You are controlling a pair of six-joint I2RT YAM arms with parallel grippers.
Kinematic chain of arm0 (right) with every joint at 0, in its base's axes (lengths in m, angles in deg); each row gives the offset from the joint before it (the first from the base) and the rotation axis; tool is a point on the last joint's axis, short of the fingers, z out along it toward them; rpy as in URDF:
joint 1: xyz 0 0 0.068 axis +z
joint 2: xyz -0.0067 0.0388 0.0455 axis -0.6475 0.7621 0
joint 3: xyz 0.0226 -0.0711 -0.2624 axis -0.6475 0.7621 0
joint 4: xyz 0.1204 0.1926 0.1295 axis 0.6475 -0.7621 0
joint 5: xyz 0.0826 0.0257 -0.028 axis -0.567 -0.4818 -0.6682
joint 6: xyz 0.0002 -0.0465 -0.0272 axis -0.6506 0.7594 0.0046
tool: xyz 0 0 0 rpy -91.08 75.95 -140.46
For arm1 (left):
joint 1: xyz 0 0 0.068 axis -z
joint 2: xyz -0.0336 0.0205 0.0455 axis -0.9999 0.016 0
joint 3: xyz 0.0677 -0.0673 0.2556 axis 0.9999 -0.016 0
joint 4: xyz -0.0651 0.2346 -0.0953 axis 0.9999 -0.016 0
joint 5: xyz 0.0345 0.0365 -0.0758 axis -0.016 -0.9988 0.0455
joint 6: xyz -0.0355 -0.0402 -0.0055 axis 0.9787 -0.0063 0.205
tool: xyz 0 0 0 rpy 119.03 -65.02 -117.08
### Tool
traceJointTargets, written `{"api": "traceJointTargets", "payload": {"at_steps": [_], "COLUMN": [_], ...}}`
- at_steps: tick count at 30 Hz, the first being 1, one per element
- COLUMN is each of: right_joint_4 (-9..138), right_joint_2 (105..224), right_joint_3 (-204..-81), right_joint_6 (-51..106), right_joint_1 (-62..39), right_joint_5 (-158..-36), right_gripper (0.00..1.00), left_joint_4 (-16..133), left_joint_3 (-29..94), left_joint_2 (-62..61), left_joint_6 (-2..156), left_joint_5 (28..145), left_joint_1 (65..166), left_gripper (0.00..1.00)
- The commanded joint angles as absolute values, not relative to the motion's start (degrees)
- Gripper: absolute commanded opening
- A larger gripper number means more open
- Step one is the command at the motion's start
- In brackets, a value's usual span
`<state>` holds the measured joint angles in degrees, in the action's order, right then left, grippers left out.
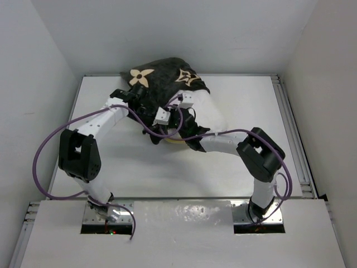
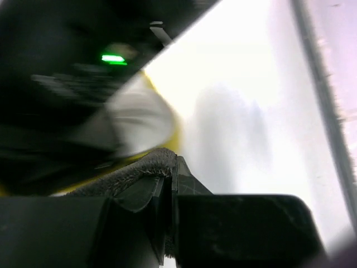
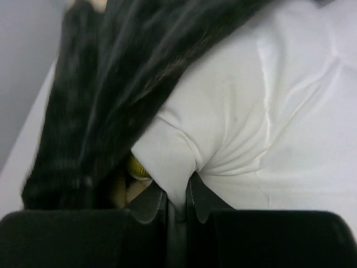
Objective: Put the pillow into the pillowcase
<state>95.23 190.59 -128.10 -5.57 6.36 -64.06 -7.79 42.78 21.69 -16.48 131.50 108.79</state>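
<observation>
- Top external view gives us the table [image 1: 111, 167], with the pillowcase [image 1: 162, 78] bunched at its far middle. The case is draped over the far end of the pillow [image 3: 268, 111], whose white body sticks out to the near right.
- We judge the pillow only partly in (a broad stretch of white cover lies bare in the right wrist view), so the step in hand is drawing the case further over it.
- Our left gripper [image 2: 174, 170] is clamped on the case's fuzzy dark hem, just beside the pillow's corner. We should pull that hem nearward, low over the table, and firmly enough that the cloth does not slip out.
- Our right gripper [image 3: 178, 192] is pinched on a fold of the pillow's white cover, right at the case's edge. We should push it farward as the left pulls, both moving together.
- The yellow band [image 3: 136, 167] is trim along the pillow's own near edge, not a mark for where the opening sits.
</observation>
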Motion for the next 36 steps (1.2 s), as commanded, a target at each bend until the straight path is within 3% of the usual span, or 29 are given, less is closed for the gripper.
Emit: {"api": "traceJointTargets", "payload": {"at_steps": [1,6,10,13,17,21,22,23,26,27,30,31,33,34,36], "right_joint_4": [113.3,109.1,100.2,93.6,90.6,106.9,109.9,114.4,110.6,106.5,84.7,80.0,70.3,67.4,59.6], "right_joint_2": [185.2,189.1,192.9,194.8,196.0,193.7,193.3,192.9,189.2,185.6,179.3,175.6,171.9,170.2,165.4], "right_joint_3": [-130.9,-136.2,-147.6,-149.4,-143.0,-130.8,-128.9,-126.1,-124.4,-124.7,-127.2,-127.6,-127.0,-126.7,-126.0], "right_joint_6": [-14.5,-23.8,-19.2,-22.9,-25.8,-15.3,-13.9,-12.7,-12.9,-10.0,0.3,1.9,4.2,4.6,4.5], "right_joint_1": [4.6,-0.5,-0.2,0.2,0.4,1.7,1.8,0.9,-1.3,-1.6,-1.0,-0.8,-1.4,-2.1,-4.4], "right_joint_5": [-52.4,-54.6,-51.8,-49.4,-49.9,-57.3,-61.0,-72.8,-91.9,-93.8,-90.2,-88.5,-86.8,-88.4,-89.4], "right_gripper": [0.0,0.0,0.0,0.0,0.0,0.0,0.07,0.45,0.92,0.99,0.99,0.99,0.99,0.99,0.99], "left_joint_4": [-19.0,-19.0,-19.0,-18.9,-19.0,-18.8,-18.9,-18.9,-18.8,-18.8,-16.1,-12.7,-10.9,-10.8,-13.6], "left_joint_3": [41.2,42.1,42.6,42.7,40.5,34.0,33.2,32.6,31.1,30.0,27.5,26.8,25.7,25.9,28.7], "left_joint_2": [20.9,18.1,16.9,16.2,14.5,13.4,13.6,13.7,14.0,14.0,14.3,14.1,13.9,13.8,13.8], "left_joint_6": [-20.3,-19.7,-18.8,-18.0,-18.2,-19.8,-19.9,-19.1,-16.9,-16.8,-14.0,-12.0,-7.7,-7.4,-9.7], "left_joint_5": [141.7,142.1,143.5,144.4,144.1,147.1,147.7,147.9,145.2,144.2,138.0,136.4,131.3,129.6,126.2], "left_joint_1": [113.4,120.8,123.4,124.1,123.8,114.6,112.5,108.7,102.5,101.3,98.7,98.5,98.7,98.9,99.4], "left_gripper": [0.0,0.0,0.0,0.0,0.0,0.0,0.0,0.0,0.0,0.0,0.08,0.26,0.47,0.63,0.69]}}
